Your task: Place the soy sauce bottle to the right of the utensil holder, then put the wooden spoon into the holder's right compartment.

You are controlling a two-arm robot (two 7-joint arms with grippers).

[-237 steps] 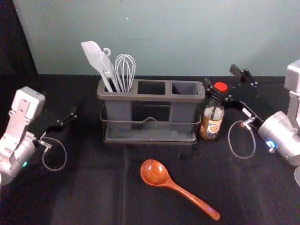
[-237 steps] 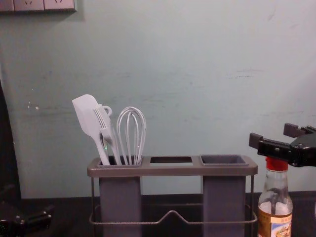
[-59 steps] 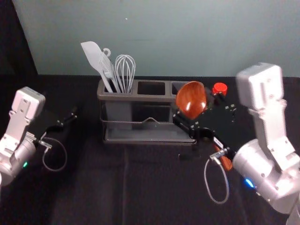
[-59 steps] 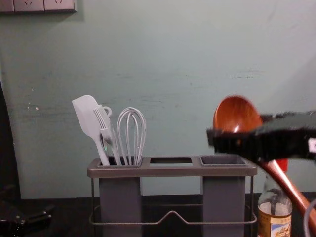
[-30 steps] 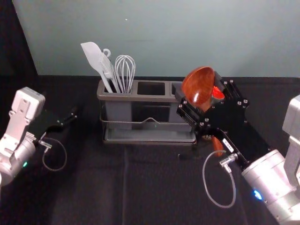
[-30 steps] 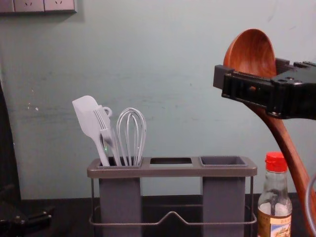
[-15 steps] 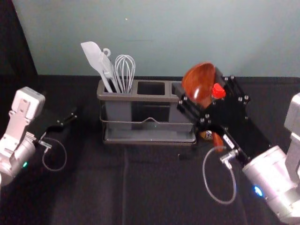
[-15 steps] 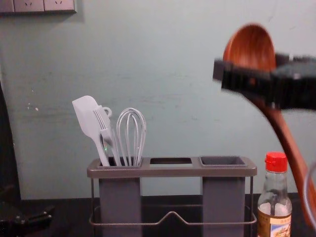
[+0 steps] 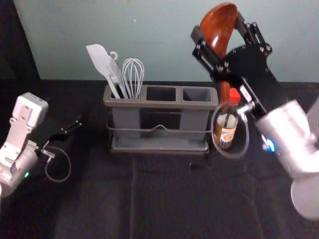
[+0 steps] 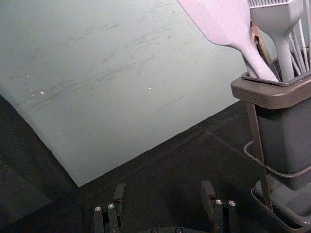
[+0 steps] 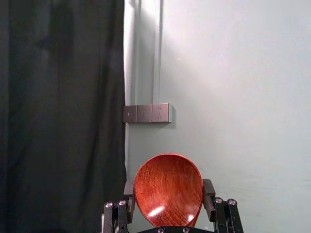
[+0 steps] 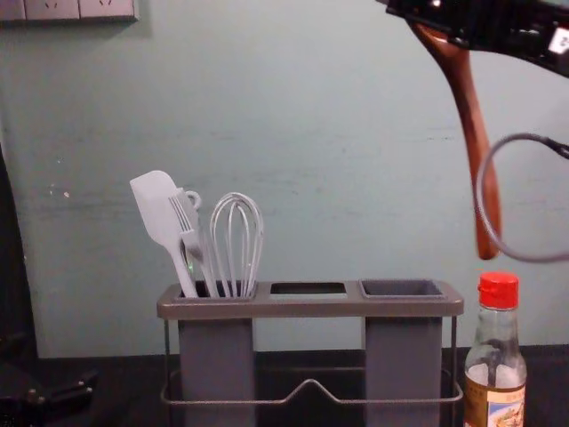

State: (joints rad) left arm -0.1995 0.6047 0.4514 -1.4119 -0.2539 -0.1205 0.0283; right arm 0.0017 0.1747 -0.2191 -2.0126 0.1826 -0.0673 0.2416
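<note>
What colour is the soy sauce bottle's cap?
The cap is bright red, clearest in the chest view.

The right hand (image 9: pixel 218 28) is raised and directed forward and inward, its two fingers (image 11: pixel 209 196) held apart by a clamped load. Behind this hand, the silver wrist (image 9: pixel 286 130) is marked by a blue light (image 9: pixel 269 145); a cable (image 12: pixel 481 182) is looped below the hand. The left hand (image 9: pixel 78 121) is parked low, its fingers (image 10: pixel 118 194) spread, with a green-lit wrist (image 9: pixel 18 167) set behind it.

right compartment (image 9: pixel 197 94): open above | bottle (image 12: pixel 495 356): obstacle, just right of holder (image 12: pixel 311 308)
</note>
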